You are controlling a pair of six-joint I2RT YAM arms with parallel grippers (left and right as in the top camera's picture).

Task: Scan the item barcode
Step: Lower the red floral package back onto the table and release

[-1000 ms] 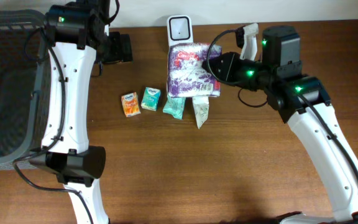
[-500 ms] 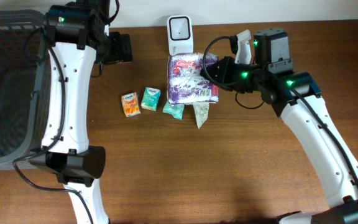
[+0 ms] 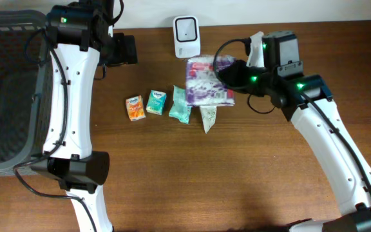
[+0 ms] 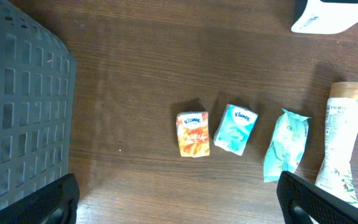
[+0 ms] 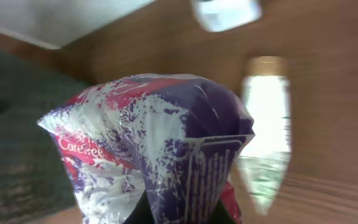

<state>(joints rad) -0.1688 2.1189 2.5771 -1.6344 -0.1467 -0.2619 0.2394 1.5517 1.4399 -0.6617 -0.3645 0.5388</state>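
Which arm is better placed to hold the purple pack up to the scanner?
Right. The right gripper is shut on the purple pack, near the white scanner. The left gripper hangs open and empty, farther off.

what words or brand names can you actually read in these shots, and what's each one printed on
"Kleenex": on the orange tissue pack.
"Kleenex": on the teal tissue pack.
"Carefree": on the purple packet, in white lettering on red, seen in the right wrist view.
Too small or blurred to read: the print on the pale tube and on the green sachet.
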